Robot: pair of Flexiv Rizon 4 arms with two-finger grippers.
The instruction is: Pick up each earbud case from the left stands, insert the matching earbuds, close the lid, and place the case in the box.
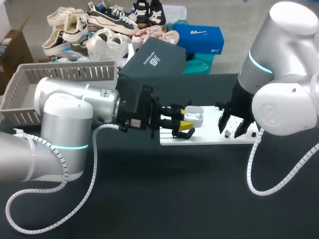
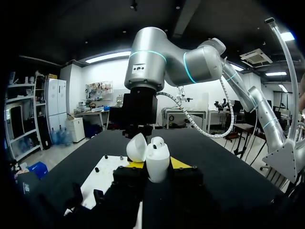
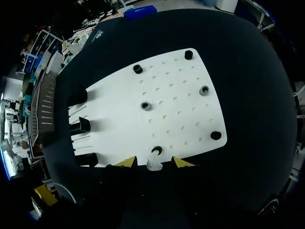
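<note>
My left gripper (image 1: 186,119) hangs over the near-left part of the white board (image 1: 214,137), shut on a white earbud case (image 2: 157,164). The case stands upright between the yellow tips, its lid (image 2: 137,147) swung open and one earbud (image 2: 159,141) seated in its top. My right gripper (image 1: 232,127) is low over the board's right part. In the right wrist view a small white earbud (image 3: 152,165) sits at the board's edge (image 3: 190,143) between the right gripper's (image 3: 155,162) yellow tips, with a gap on each side, so it is open.
Black case stands (image 3: 80,126) line one side of the board, and small round pegs (image 3: 146,105) are scattered across it. A grey slatted basket (image 1: 30,84) and a dark box (image 1: 154,59) sit at the table's back left.
</note>
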